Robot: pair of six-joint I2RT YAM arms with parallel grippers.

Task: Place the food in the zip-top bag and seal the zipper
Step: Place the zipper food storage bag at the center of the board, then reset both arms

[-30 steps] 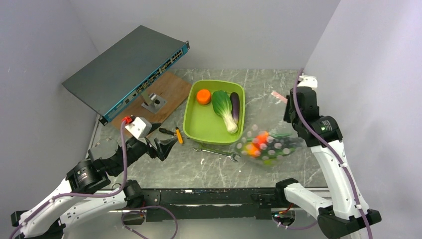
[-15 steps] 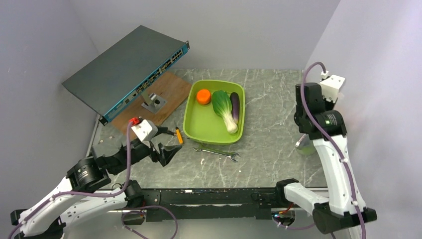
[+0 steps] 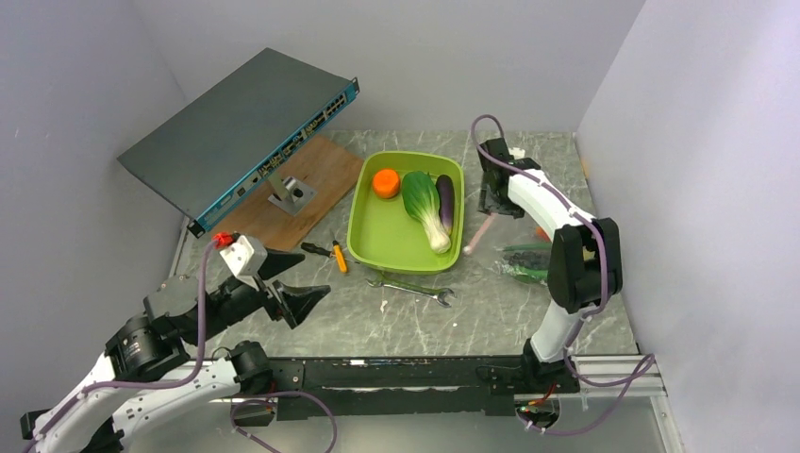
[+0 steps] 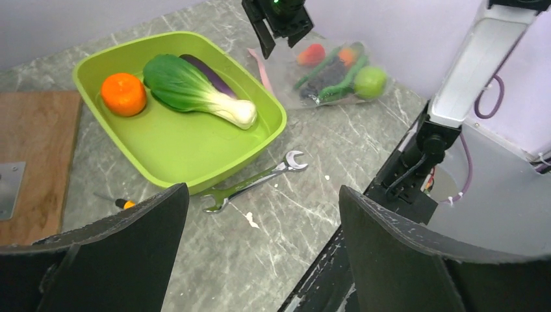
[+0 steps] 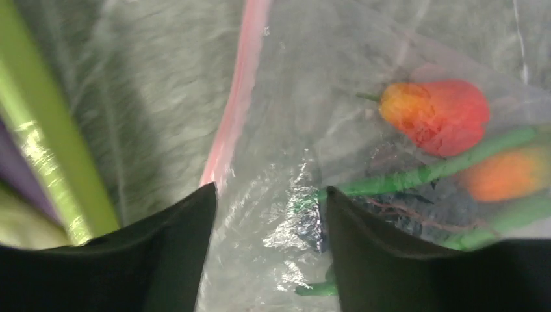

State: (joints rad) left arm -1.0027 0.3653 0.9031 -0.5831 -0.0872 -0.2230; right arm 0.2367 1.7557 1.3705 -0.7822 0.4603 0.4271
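The zip-top bag (image 3: 525,259) lies flat on the table right of the lime-green tub (image 3: 370,236). Its pale pink zipper (image 5: 237,97) points toward the tub. Inside the bag I see a red-orange pepper (image 5: 435,114), a round green fruit (image 4: 370,81), dark grapes (image 4: 328,71) and a green cucumber (image 5: 422,172). An orange (image 3: 385,182), bok choy (image 3: 425,203) and eggplant (image 3: 445,198) lie in the tub. My right gripper (image 5: 269,221) hovers open just over the bag's mouth end, with nothing held. My left gripper (image 3: 314,273) is open above the near-left table.
A silver wrench (image 3: 410,288) lies in front of the tub, with an orange-handled small tool (image 3: 337,256) to its left. A wooden board (image 3: 325,160) with a metal bracket (image 3: 291,193) and a tilted network switch (image 3: 241,127) fill the back left. Walls close both sides.
The right arm swung from the right wall in to the tub's right side. The bag, lifted before, now lies on the table, and the right jaws have opened. The left arm shifted slightly.
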